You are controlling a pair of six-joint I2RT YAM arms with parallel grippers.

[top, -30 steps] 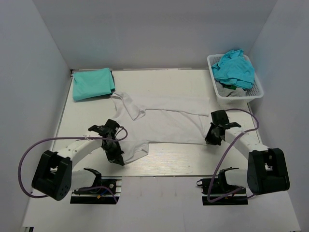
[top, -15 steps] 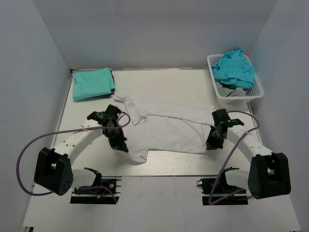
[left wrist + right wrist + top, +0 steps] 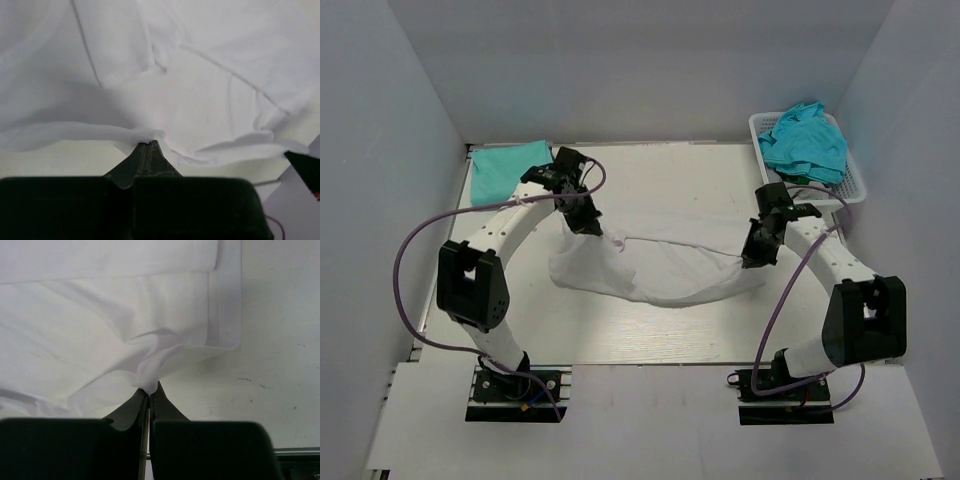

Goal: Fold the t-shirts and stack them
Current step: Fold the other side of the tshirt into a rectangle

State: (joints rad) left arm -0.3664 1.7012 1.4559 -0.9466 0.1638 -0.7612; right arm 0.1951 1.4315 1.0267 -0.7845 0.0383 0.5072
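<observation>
The white t-shirt [image 3: 660, 270] lies partly on the table, with its front part lifted between my two grippers. My left gripper [image 3: 590, 226] is shut on its left edge; the left wrist view shows cloth [image 3: 165, 85] pinched at the fingertips [image 3: 149, 146]. My right gripper [image 3: 750, 257] is shut on its right edge; the right wrist view shows a bunch of cloth [image 3: 150, 375] between the closed fingers. A folded teal t-shirt [image 3: 505, 170] lies at the back left. More teal t-shirts [image 3: 804, 140] are heaped in the basket.
The white lattice basket [image 3: 850, 190] stands at the back right by the wall. White walls close in the table on three sides. Purple cables loop off both arms. The bare table shows in the right wrist view [image 3: 270, 365].
Both grippers have lifted and carried the front part of the white t-shirt toward the back of the table. The left arm swung far back toward the folded teal shirt. The shirt's front part went up, while the rest still lies on the table.
</observation>
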